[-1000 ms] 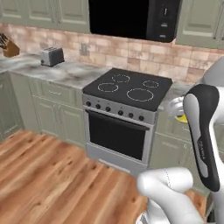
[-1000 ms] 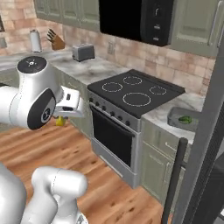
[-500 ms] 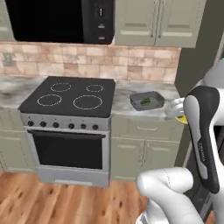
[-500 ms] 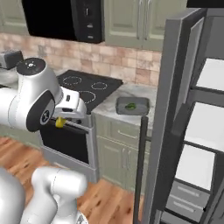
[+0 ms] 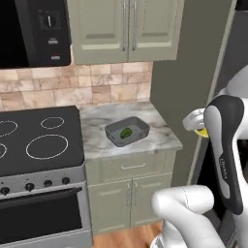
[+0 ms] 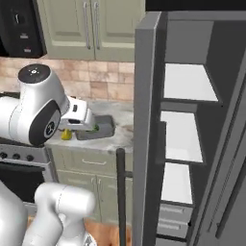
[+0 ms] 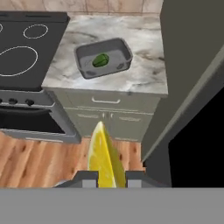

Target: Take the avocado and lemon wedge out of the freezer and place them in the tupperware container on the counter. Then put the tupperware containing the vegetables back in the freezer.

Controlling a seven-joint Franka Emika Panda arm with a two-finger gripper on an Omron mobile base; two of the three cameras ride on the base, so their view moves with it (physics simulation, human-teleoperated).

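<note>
Counter | tupperware container: avocado inside | end effector: lemon wedge gripped

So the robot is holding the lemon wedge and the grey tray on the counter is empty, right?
Not quite. The gripper does hold the lemon wedge, but the tupperware container on the counter is not empty: the avocado already lies in it, as the hand view shows.
</note>
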